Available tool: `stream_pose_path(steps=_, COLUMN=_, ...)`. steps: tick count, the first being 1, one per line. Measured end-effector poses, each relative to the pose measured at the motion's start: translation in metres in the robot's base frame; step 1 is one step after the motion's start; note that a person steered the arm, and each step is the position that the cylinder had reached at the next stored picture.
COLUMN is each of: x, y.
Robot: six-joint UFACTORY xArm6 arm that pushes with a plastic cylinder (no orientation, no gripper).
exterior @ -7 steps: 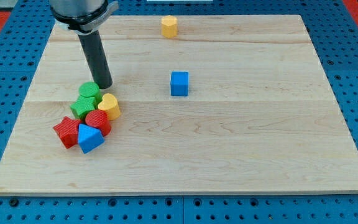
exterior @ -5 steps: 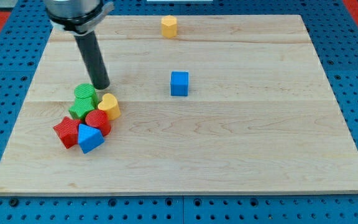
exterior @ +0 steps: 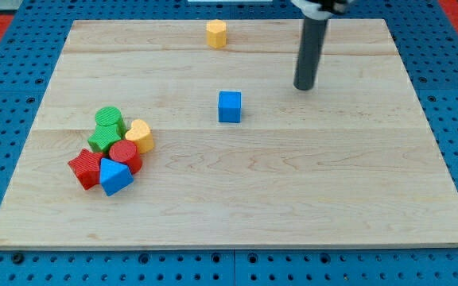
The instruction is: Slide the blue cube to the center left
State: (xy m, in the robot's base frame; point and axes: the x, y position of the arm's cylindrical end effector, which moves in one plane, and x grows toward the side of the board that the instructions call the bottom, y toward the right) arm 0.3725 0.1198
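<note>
The blue cube (exterior: 230, 106) sits near the middle of the wooden board (exterior: 293, 191). My tip (exterior: 303, 87) is to the view's right of the cube and slightly higher in the view, apart from it by a clear gap. The rod rises from the tip to the view's top edge.
A cluster of blocks lies at the view's left: a green cylinder (exterior: 110, 119), a green star (exterior: 103, 138), a yellow heart (exterior: 139, 135), a red cylinder (exterior: 124, 156), a red star (exterior: 85, 168) and a blue wedge-like block (exterior: 115, 176). A yellow block (exterior: 216, 33) sits at the view's top.
My tip has moved from beside the green cylinder at the view's left across to the view's right of the blue cube. The green cylinder shifted slightly left. The blue cube has not moved.
</note>
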Motion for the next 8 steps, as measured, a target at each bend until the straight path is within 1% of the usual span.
stream_pose_path(steps=1, x=0.034, y=-0.017)
stream_pose_path(steps=4, x=0.033, y=-0.161)
stream_pose_path(steps=6, x=0.003, y=-0.201)
stream_pose_path(steps=8, x=-0.011, y=-0.26)
